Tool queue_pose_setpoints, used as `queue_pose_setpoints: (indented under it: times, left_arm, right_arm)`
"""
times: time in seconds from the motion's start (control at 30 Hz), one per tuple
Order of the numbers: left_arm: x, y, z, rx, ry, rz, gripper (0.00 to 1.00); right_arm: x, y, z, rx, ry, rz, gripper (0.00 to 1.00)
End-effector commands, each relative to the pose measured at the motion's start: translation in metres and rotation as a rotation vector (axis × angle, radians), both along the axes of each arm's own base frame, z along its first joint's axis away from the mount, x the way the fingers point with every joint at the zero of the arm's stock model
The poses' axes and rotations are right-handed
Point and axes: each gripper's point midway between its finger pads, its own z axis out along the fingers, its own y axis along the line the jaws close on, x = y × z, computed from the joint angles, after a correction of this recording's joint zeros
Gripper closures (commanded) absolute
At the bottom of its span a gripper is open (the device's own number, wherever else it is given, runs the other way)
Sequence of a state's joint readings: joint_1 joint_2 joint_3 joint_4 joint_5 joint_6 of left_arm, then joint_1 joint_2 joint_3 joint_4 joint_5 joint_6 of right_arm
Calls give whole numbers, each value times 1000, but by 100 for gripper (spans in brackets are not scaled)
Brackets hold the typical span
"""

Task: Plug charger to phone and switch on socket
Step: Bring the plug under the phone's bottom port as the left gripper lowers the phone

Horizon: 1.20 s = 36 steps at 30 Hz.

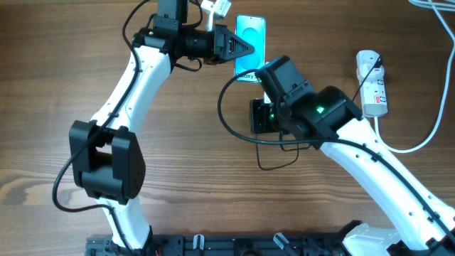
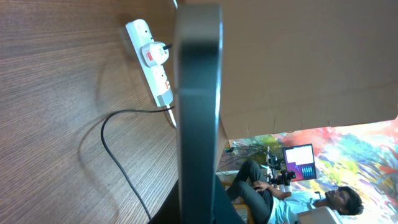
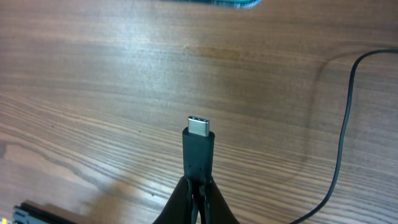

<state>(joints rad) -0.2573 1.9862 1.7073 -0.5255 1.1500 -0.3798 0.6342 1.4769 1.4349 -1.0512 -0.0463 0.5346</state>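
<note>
My left gripper point(image 1: 244, 48) is shut on the phone point(image 1: 250, 30), which has a teal screen and is held up over the back middle of the table. In the left wrist view the phone point(image 2: 199, 106) shows edge-on as a tall grey bar. My right gripper point(image 3: 198, 185) is shut on the charger's connector point(image 3: 199, 140), whose silver tip points toward the teal edge of the phone point(image 3: 211, 2) with bare wood between them. The thin black cable point(image 1: 238, 135) loops beneath the right arm. The white socket point(image 1: 374, 85) lies at the far right with a plug in it.
A thick white lead point(image 1: 426, 131) curves from the socket toward the right edge. The socket point(image 2: 152, 62) and the black cable point(image 2: 118, 162) also show in the left wrist view. Beyond the table edge a seated person point(image 2: 292, 193) is in view. A black rail point(image 1: 213, 245) runs along the front.
</note>
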Motion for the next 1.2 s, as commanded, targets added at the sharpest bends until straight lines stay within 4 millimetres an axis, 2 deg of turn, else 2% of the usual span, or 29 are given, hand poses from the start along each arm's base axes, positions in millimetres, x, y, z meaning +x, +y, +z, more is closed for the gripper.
queue_pose_setpoints:
  times: [0.0, 0.33, 0.53, 0.67, 0.83, 1.17]
  left_arm:
    - [-8, -3, 19, -25, -37, -28, 96]
    - [-12, -9, 18, -23, -55, -48, 96]
    - [-13, -9, 18, -25, -53, -50, 96]
    - [-16, -10, 21, -41, -48, -67, 96]
    - [-16, -10, 20, -39, -47, -66, 96]
    - [-13, -9, 17, -19, -99, -63, 96]
  right_arm:
    - [8, -1, 2, -8, -34, -28, 96]
    - [17, 7, 8, 39, -65, -51, 95]
    - [14, 13, 7, 66, -42, -31, 96]
    - [17, 15, -5, 45, -16, -33, 96]
    - [21, 18, -30, 3, 37, -34, 96]
    - [26, 18, -16, 8, 9, -38, 96]
